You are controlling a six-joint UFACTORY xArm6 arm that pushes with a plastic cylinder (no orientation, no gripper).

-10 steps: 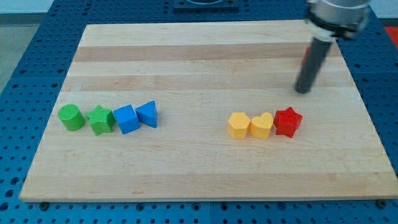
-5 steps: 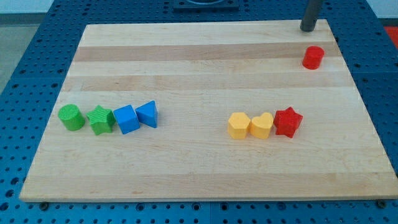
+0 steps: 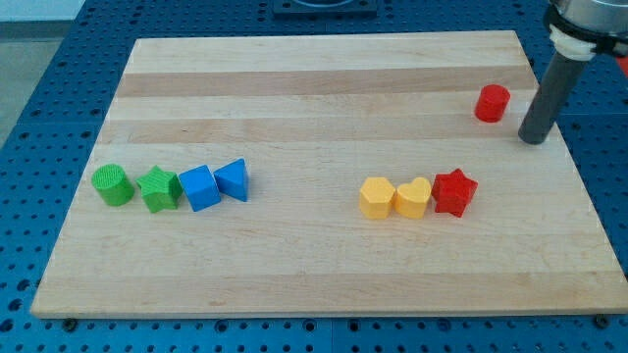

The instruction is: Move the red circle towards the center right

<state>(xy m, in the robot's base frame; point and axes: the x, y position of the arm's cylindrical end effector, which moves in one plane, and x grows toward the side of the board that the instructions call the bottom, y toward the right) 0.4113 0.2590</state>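
The red circle point(image 3: 493, 102) sits near the board's upper right. My tip point(image 3: 533, 140) is on the board just to the right of it and a little lower, a small gap apart, not touching. A red star point(image 3: 454, 191) lies at the centre right, touching a yellow heart point(image 3: 413, 197) and a yellow hexagon point(image 3: 376, 197) in a row to its left.
At the left stands a row: green circle point(image 3: 113, 184), green star point(image 3: 159, 188), blue cube point(image 3: 199, 187), blue triangle point(image 3: 234, 179). The wooden board point(image 3: 324, 88) lies on a blue perforated table. The board's right edge is close to my tip.
My tip went from below the red circle up to just inside the board's top edge, then down to the circle's lower right. The red circle shifted slightly down.
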